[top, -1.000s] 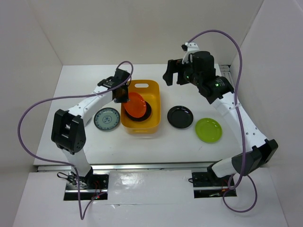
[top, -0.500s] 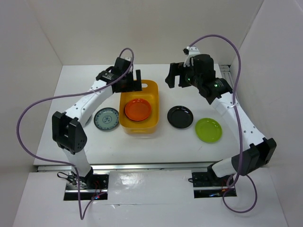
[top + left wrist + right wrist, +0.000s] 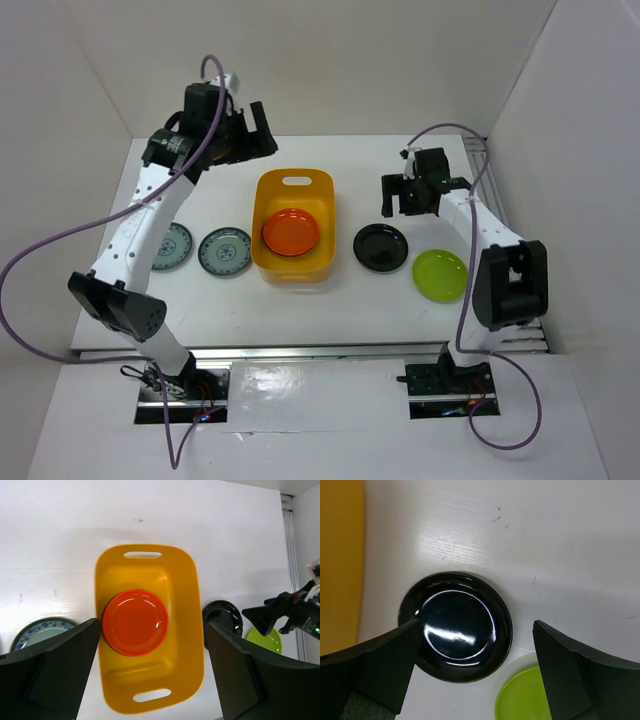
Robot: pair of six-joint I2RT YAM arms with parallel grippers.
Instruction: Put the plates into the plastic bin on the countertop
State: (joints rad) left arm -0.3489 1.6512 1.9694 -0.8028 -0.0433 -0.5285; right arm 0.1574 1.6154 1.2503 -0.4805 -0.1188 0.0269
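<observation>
The orange plate (image 3: 291, 231) is seen lying flat inside the yellow plastic bin (image 3: 296, 272), which is set at the middle of the white countertop (image 3: 300, 305) with its slot handle turned to the far edge. Half a second earlier the left gripper (image 3: 258, 132) was held over the bin's far rim. It has since been raised and drawn back toward the far-left corner. Its fingers are spread wide with nothing held, and the bin and plate are framed between them in the left wrist view. With the arm pulled away, a second patterned plate (image 3: 170, 246) has been uncovered beside the first patterned plate (image 3: 225, 250), both lying left of the bin. The right gripper (image 3: 405, 196), earlier held high near the far edge, has been lowered and is poised over the far side of the black plate (image 3: 381, 247), just right of the bin. Its fingers are parted to either side of the plate, and no contact can be made out. The lime green plate (image 3: 440, 274) is seen toward the right edge, just beside the black one.
</observation>
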